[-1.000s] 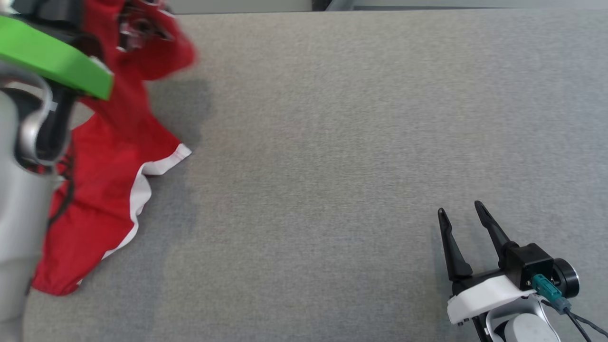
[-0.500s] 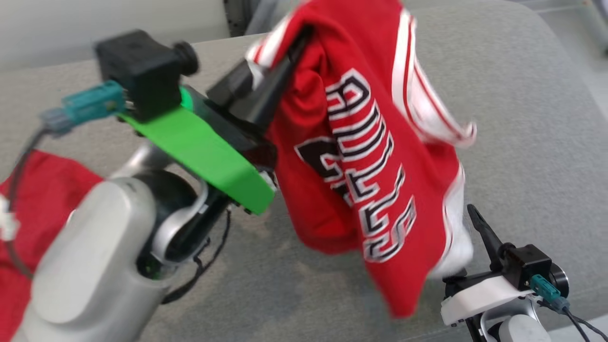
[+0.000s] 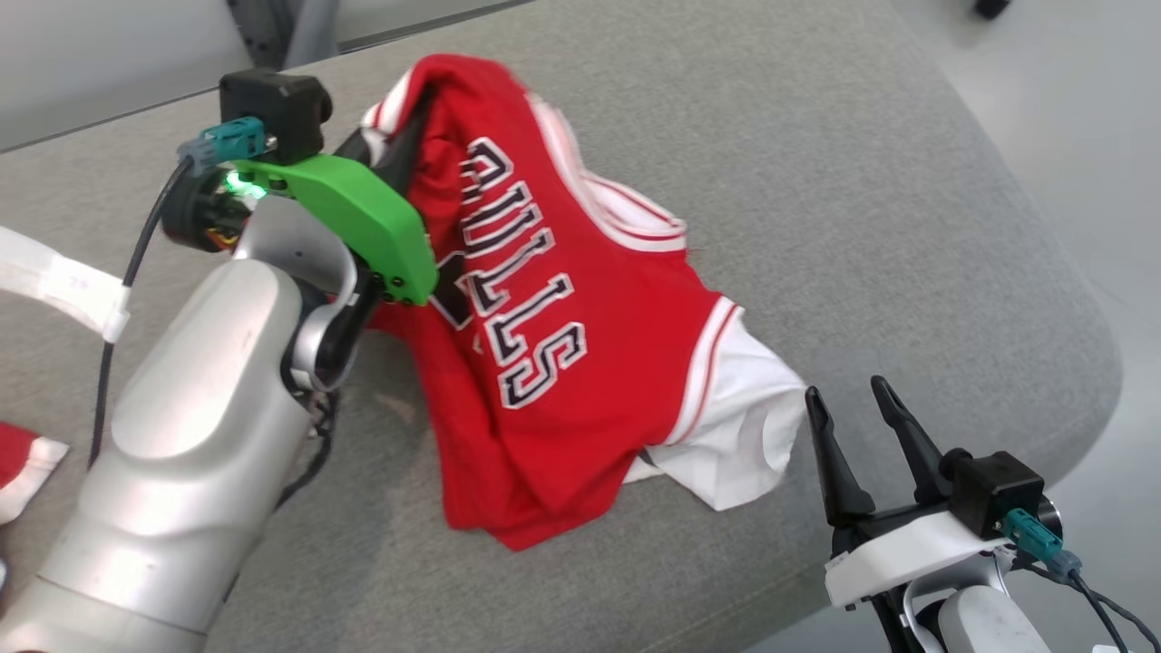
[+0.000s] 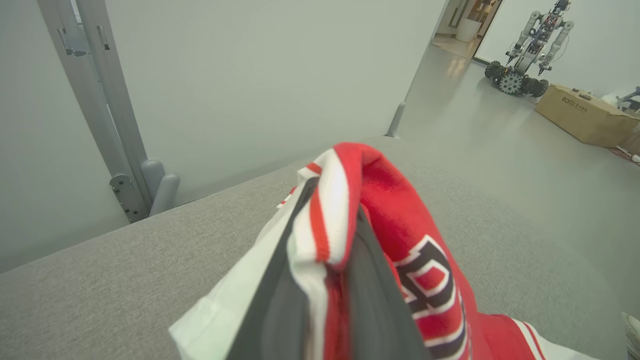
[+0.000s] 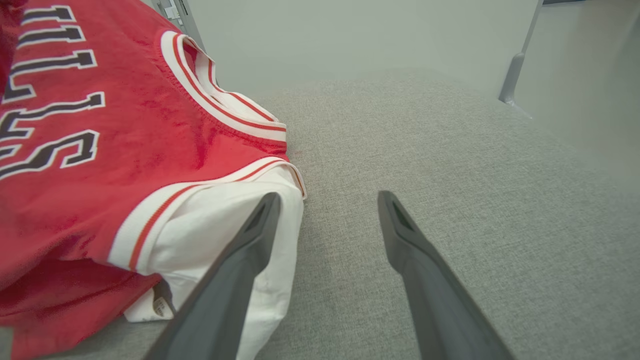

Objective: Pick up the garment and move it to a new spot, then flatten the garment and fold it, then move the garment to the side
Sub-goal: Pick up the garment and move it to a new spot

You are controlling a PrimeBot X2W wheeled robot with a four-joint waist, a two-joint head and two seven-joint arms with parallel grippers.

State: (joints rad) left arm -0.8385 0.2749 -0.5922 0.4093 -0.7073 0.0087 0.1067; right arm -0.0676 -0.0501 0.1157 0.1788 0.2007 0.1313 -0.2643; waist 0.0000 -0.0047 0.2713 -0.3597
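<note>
Garment (image 3: 544,363) drapes from left gripper (image 3: 419,104) beside right gripper (image 3: 843,388).

the head camera looked steeply down onto the grey padded table (image 3: 816,181). the left wrist camera sat very close to the red jersey (image 4: 385,200), facing a pale wall (image 4: 250,75) and what seemed a doorway (image 4: 462,22). the right wrist camera looked low across that same jersey and table.
</note>
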